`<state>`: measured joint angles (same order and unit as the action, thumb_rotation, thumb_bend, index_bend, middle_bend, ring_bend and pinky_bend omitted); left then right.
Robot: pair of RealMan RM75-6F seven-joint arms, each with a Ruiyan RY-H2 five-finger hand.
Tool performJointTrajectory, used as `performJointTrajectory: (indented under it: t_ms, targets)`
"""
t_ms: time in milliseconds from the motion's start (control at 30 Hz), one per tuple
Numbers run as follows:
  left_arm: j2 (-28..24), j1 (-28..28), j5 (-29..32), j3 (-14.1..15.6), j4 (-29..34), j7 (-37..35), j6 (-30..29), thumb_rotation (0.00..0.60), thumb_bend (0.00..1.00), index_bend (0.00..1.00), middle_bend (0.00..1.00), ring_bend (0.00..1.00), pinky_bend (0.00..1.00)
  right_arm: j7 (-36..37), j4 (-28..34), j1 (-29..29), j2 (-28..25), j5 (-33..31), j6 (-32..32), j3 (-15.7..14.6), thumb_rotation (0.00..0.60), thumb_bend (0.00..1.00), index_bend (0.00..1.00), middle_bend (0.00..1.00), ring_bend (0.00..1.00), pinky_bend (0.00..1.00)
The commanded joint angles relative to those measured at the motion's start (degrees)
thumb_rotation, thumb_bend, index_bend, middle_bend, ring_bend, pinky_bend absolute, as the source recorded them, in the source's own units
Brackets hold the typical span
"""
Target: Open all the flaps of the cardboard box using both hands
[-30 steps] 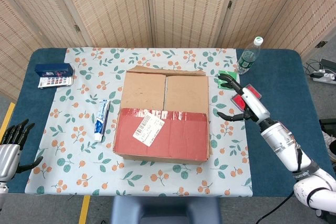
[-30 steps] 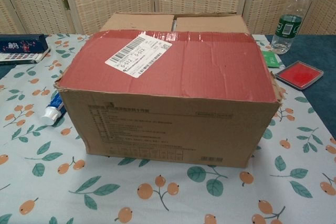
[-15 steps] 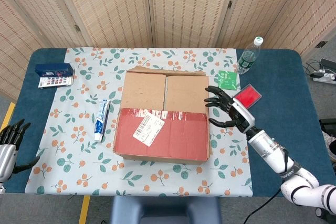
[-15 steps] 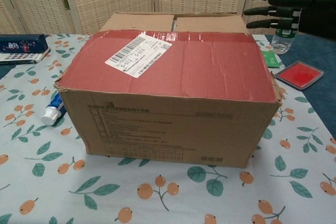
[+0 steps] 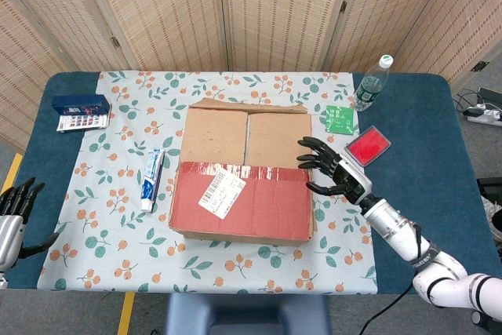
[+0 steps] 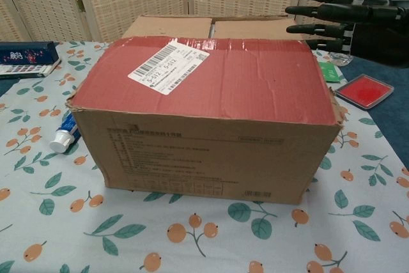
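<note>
Cardboard box frame centre, flaps flat. Right hand just right of red flap, fingers spread, empty, likely staging to hook edge. Left hand lower left, open, empty.

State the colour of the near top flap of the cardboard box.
Red, with a white shipping label; the flap shows best in the chest view.
</note>
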<state>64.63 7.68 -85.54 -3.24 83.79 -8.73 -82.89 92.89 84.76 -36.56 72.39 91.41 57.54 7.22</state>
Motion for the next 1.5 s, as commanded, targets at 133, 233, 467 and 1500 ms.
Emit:
performJointTrajectory:
  t_ms: [133, 233, 467, 1500]
  targets:
    - [0.1, 0.0, -0.2, 0.0, 0.2, 0.4, -0.3, 0.600, 0.26, 0.00, 0.00, 0.00, 0.00, 1.8, 1.2, -0.2, -0.5, 1.0, 0.8, -1.6, 0.600, 0.30, 0.10, 0.11, 0.20, 0.23]
    - [0.1, 0.0, -0.3, 0.0, 0.2, 0.5, -0.4, 0.600, 0.26, 0.00, 0.00, 0.00, 0.00, 2.8, 1.3, -0.4, -0.3, 1.7, 1.5, -2.3, 0.600, 0.30, 0.10, 0.11, 0.20, 0.23]
    - [0.2, 0.0, -0.1, -0.1, 0.2, 0.9, -0.5, 0.600, 0.26, 0.00, 0.00, 0.00, 0.00, 5.1, 1.4, -0.4, -0.7, 2.4, 4.2, -2.7, 0.600, 0.30, 0.10, 0.11, 0.20, 0.24]
    - [0.5, -0.1, -0.5, 0.1, 0.5, 1.9, -1.0, 0.600, 0.26, 0.00, 0.00, 0.00, 0.00, -2.4, 18.7, 2.3, -11.7, 11.8, 18.8, -7.6, 0.600, 0.30, 0.10, 0.10, 0.20, 0.23]
